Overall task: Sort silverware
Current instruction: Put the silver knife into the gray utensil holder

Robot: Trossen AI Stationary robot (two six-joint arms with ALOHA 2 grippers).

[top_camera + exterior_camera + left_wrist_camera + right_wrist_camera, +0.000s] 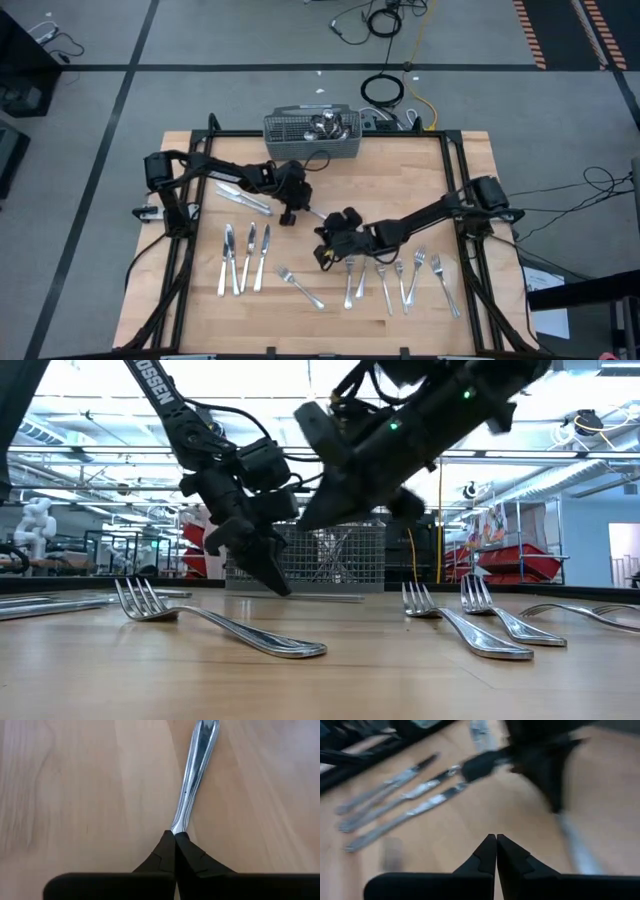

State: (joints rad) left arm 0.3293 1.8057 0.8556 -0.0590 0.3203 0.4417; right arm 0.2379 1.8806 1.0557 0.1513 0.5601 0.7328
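Shiny steel utensil handle (pixel 192 775) lay on the bench (pixel 75 795), running straight ahead of the left pincer (pixel 175 836), clamped on its near end; right pincer (pixel 496 838) shut, empty, alongside

Glossy polished metal silverware (pixel 192 775) lies on a smooth, matt pale wooden table (pixel 75 795).
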